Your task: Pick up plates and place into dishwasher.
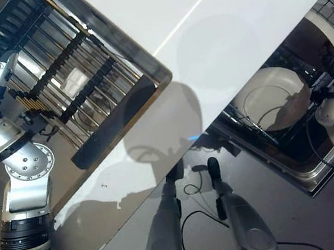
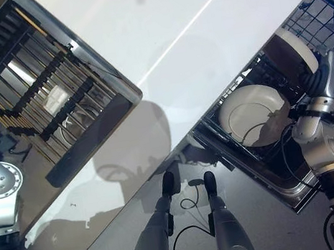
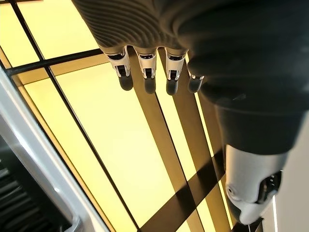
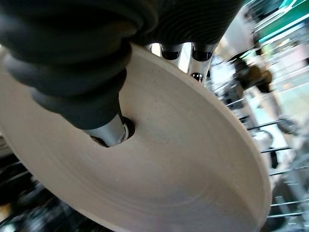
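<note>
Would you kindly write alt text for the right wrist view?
The right hand pinches a pale plate, thumb pressed on its face and fingers behind its rim, with blurred dishwasher rack wires beyond.

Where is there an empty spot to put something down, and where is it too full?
The white countertop is bare between the metal drying rack and the dishwasher rack. The dishwasher rack is crowded: one plate already lies there, and the right hand pinches another plate above its wires.
</note>
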{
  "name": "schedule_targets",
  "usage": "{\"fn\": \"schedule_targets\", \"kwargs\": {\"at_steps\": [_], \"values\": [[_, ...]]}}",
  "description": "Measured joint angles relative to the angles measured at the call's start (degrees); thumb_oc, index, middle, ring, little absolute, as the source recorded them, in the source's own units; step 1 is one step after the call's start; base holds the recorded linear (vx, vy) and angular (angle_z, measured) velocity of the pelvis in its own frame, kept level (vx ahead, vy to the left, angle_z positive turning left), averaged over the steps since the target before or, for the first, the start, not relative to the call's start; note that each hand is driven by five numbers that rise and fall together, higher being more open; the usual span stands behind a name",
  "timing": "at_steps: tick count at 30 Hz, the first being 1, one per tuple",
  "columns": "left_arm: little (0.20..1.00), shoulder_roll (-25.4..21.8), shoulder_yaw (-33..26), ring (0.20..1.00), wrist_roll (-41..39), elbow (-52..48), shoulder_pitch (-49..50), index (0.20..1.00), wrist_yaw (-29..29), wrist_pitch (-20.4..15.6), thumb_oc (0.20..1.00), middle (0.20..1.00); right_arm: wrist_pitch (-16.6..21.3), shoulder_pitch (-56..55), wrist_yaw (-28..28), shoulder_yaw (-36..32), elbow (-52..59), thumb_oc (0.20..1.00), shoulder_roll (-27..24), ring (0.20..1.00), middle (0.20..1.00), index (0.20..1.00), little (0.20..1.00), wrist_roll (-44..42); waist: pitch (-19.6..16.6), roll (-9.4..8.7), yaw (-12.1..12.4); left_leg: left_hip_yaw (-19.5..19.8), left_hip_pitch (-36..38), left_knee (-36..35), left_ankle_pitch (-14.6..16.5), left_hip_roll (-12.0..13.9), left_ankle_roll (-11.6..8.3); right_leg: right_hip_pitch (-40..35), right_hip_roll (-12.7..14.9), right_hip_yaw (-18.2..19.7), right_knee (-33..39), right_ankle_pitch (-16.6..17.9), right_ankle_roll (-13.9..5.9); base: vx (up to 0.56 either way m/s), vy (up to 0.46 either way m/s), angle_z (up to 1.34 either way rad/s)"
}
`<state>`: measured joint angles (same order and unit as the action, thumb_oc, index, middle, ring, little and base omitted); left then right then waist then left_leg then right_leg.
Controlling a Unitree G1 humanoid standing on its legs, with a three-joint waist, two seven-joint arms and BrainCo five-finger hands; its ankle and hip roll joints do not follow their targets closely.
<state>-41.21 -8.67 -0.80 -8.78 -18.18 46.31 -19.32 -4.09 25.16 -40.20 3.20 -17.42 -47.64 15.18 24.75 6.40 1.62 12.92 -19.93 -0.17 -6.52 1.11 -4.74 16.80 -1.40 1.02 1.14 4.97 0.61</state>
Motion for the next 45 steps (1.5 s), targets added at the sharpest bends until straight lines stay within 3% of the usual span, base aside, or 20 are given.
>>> {"fn": "schedule_targets", "kwargs": {"at_steps": [4,9,12,17,24,25,26,45], "values": [[1.0,-0.55,0.27,1.0,-0.03,0.82,-0.57,1.0,-0.18,0.0,1.0,1.0,-0.13,1.84,5.55,2.14,-4.17,0.2,-2.97,0.2,0.2,0.2,0.2,3.04,0.05,-0.09,1.11,0.01,-0.03,0.06,0.0,-0.01,0.0,0.06,-0.01,-0.06,-0.12,0.0,-0.01,0.02,-0.055,0.0],[1.0,-2.11,0.79,1.0,-0.09,1.09,-1.24,1.0,-0.96,1.06,1.0,1.0,-3.62,4.42,10.23,3.56,-7.56,0.2,-4.22,0.2,0.2,0.2,0.2,2.09,0.32,-0.52,1.04,0.04,-0.27,0.52,0.0,-0.09,0.0,0.47,0.03,-0.4,-1.0,-0.2,-0.08,-0.01,-0.033,0.0],[1.0,-2.38,0.87,1.0,-0.1,1.14,-2.18,1.0,-1.31,1.39,1.0,1.0,-5.96,6.36,9.08,4.41,-13.33,0.2,-3.47,0.2,0.2,0.2,0.2,-3.42,0.35,-0.57,1.14,0.29,-0.93,1.02,-0.03,-0.19,-0.05,1.07,0.06,-0.63,-1.54,-0.24,-0.11,-0.03,-0.041,0.03],[1.0,-2.92,3.45,1.0,-0.11,1.25,-4.48,1.0,-1.48,2.1,1.0,1.0,-6.02,11.34,3.88,4.35,-23.83,0.2,-1.23,0.2,0.2,0.2,0.2,-14.48,0.35,-0.57,2.44,0.82,-1.06,1.42,-0.35,-0.33,-0.12,1.59,0.15,-1.17,-3.07,-0.71,-0.14,-0.04,-0.034,0.05],[1.0,-5.03,3.72,1.0,-0.76,1.26,-4.55,1.0,-1.56,2.5,1.0,1.0,-6.32,12.01,3.69,4.43,-25.34,0.2,-1.75,0.2,0.2,0.2,0.2,-16.58,0.35,-0.57,2.43,1.36,-1.79,1.75,-1.01,-1.08,0.43,3.94,1.21,-1.68,-7.19,-2.45,-0.82,-0.01,0.0,0.05],[1.0,-5.03,3.92,1.0,-1.17,1.26,-4.55,1.0,-1.67,2.5,1.0,1.0,-6.31,12.05,3.69,4.43,-25.36,0.529,-1.79,0.529,0.529,0.529,0.529,-16.59,0.35,-0.57,2.43,1.32,-1.83,1.76,-1.1,-1.22,0.53,4.12,1.35,-1.64,-7.47,-2.54,-0.94,0.0,0.0,0.0],[1.0,-5.03,4.13,1.0,-1.23,1.26,-4.55,1.0,-1.77,2.53,1.0,1.0,-6.31,12.05,3.69,4.43,-25.37,1.0,-1.79,1.0,1.0,1.0,1.0,-16.6,0.35,-0.57,2.46,1.28,-1.83,1.79,-1.16,-1.33,0.61,4.23,1.46,-1.6,-7.77,-2.64,-1.04,0.0,0.0,0.0],[1.0,-5.02,4.84,1.0,-2.75,1.26,-4.45,1.0,-3.0,2.79,1.0,1.0,-8.76,4.95,6.23,4.29,-21.0,1.0,1.63,1.0,1.0,1.0,1.0,-16.32,0.43,-0.41,2.34,1.0,-1.95,2.48,-1.4,-1.58,0.68,5.24,1.63,-1.32,-10.22,-3.24,-1.16,0.0,0.0,0.0]]}}
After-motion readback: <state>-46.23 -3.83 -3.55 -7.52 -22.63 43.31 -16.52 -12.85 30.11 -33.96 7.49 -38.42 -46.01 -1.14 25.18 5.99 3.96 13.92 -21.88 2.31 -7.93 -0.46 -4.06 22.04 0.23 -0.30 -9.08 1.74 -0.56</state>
